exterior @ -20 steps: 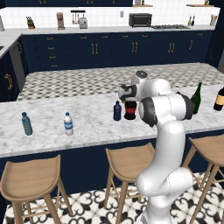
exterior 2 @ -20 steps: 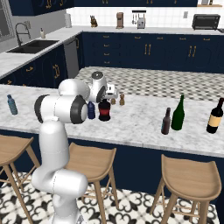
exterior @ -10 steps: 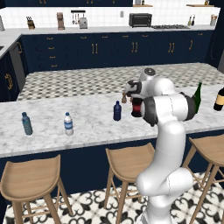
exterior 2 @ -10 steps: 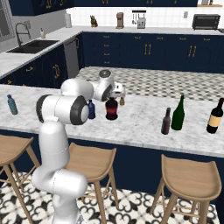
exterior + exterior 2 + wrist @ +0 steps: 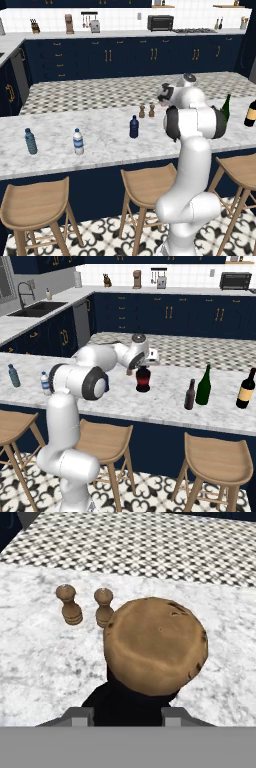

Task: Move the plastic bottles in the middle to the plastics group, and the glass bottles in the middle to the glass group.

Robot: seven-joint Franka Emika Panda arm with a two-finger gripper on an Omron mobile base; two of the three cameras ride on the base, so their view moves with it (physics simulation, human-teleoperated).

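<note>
Jaws closed on the squat red-labelled bottle (image 5: 143, 379), the gripper (image 5: 145, 362) at its corked neck, centre of the right base view.
One navy bottle (image 5: 134, 126) mid-frame; two clear water bottles (image 5: 78, 141) left; slim bottle (image 5: 189, 394), green wine bottle (image 5: 203, 386) and dark wine bottle (image 5: 246, 389) right; two wooden mills between.

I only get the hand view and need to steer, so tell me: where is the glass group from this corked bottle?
Observer: In the right base view the green wine bottle and the cream-labelled wine bottle stand further right on the counter than the squat red-labelled bottle.
Operator: Anything between?
Observer: A slim dark bottle, just left of the green one.
Operator: And the navy bottle?
Observer: Left base view: it stands mid-counter, right of the white-labelled water bottle.
</note>
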